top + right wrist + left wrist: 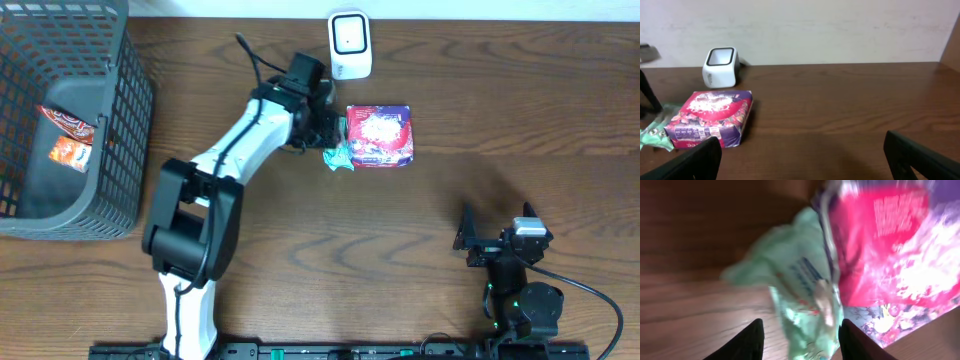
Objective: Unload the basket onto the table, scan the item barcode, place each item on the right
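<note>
A red and purple packet point(380, 134) lies flat on the table just below the white scanner point(350, 44). A crumpled green packet point(340, 156) rests against its left edge. My left gripper point(330, 130) reaches down at that green packet point(795, 280). In the left wrist view its jaws point(800, 322) stand apart on either side of the packet, with a gap on the left side. The red packet point(890, 245) fills the right of that view. My right gripper point(497, 215) sits near the front right, wide open point(802, 150), with nothing between its fingers.
A dark mesh basket point(130, 120) stands at the left edge with orange and red packets point(68, 152) inside. From the right wrist, the scanner point(720, 66) stands against the back wall and the red packet point(710, 119) lies in front of it.
</note>
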Available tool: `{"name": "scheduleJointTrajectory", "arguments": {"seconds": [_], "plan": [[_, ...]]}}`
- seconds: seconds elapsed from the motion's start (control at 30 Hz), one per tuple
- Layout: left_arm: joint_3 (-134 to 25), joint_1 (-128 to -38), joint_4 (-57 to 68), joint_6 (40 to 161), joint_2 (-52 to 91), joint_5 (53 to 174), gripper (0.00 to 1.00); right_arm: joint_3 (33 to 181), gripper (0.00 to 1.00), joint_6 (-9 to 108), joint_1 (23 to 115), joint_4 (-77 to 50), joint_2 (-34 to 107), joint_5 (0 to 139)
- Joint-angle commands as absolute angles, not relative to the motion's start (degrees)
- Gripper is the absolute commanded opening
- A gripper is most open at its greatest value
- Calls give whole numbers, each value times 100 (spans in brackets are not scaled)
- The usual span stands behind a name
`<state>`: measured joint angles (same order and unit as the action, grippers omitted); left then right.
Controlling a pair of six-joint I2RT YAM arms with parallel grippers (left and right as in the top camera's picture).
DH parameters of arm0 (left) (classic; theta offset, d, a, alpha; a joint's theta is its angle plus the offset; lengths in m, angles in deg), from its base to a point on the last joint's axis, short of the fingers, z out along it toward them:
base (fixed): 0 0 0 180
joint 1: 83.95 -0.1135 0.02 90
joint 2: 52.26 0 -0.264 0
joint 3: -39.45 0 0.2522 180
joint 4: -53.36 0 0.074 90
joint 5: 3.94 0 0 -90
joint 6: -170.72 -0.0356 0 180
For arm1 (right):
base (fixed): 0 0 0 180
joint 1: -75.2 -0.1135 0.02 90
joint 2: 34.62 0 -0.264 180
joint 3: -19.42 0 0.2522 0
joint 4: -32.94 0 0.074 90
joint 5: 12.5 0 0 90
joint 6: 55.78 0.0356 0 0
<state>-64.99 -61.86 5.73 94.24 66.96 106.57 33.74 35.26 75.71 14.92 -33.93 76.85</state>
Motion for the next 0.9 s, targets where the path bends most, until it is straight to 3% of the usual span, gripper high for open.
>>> {"name": "scheduleJointTrajectory", "arguments": {"seconds": [0.0, 0.37, 0.63, 0.87], "plan": [[-6700, -6507, 576, 9411, 6012, 10378, 49, 3348, 99, 3607, 7554, 1490, -3402, 7694], [-6700, -7463, 735, 9127, 4353, 10225, 49, 3348, 99, 3607, 7554, 1490, -3400, 7694], [-6700, -8374, 1131, 9127, 3501, 8085, 50, 3348, 99, 3607, 7554, 1490, -3402, 7694], [-6700, -9585, 1266, 9131, 3208, 7742, 50, 3350, 99, 3607, 7554, 1490, -3400, 7694]]}}
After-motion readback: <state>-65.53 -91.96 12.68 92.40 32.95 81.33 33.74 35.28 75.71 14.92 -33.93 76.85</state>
